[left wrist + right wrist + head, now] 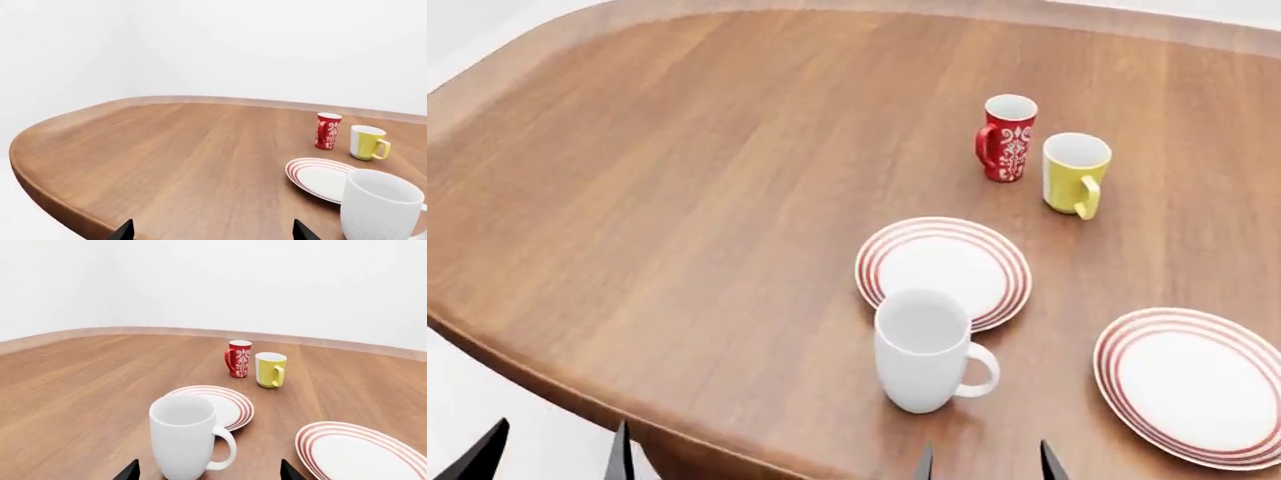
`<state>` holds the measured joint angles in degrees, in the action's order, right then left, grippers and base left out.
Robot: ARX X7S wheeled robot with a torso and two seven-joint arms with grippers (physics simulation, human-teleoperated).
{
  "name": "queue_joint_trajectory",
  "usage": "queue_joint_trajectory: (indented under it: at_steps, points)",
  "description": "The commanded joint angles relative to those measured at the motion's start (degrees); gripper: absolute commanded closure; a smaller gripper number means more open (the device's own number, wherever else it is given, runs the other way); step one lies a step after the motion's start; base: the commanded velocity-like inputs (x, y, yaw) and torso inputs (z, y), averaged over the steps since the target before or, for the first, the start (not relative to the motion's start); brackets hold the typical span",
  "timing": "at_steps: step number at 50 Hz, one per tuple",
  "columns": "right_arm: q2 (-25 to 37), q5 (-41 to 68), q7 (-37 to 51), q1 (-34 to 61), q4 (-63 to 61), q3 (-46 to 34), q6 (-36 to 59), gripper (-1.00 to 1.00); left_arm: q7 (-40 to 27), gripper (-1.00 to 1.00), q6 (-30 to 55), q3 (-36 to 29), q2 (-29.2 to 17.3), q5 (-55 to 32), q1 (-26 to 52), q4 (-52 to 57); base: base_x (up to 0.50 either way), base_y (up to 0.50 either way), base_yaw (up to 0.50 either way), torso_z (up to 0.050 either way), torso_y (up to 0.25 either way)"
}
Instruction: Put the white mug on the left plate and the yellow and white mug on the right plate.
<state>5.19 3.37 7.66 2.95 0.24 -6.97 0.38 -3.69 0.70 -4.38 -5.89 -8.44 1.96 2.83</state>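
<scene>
Head view shows me only the dark fingertips of both hands at the near edge: my left hand [554, 450] off the desk's corner, my right hand [985, 462] just short of the white mug [924, 350]. Both are spread apart, holding and touching nothing. That mug stands upright on the wooden desk [667, 200], a little in front of the left plate [944, 270]. The right plate [1190, 385] lies bare. The yellow and white mug [1074, 172] stands beside a red mug [1006, 137], farther back. Plain white walls surround.
</scene>
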Motion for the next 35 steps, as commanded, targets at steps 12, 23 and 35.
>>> queue_joint_trajectory:
  at_steps: [12,23,35]
  points:
    - [1.2,5.7,-0.1,-0.3,-2.3,0.2,-0.4,-1.0,-1.3,-1.0,0.9,-1.4,-1.5,-1.5,-0.4,2.6,0.13,-0.48,0.0,0.0,0.0]
    - [1.9,3.3,2.3,-0.6,-3.0,-0.9,-0.7,-1.0,-2.1,-1.0,1.7,-1.2,-2.3,-2.6,-0.7,4.4,0.12,-0.41,0.0,0.0,0.0]
    - [2.7,6.7,2.7,-1.0,-5.1,0.4,0.7,-1.0,-2.4,-1.0,2.1,-1.3,-2.7,-4.0,-0.7,5.0,0.03,-0.12,0.0,0.0,0.0]
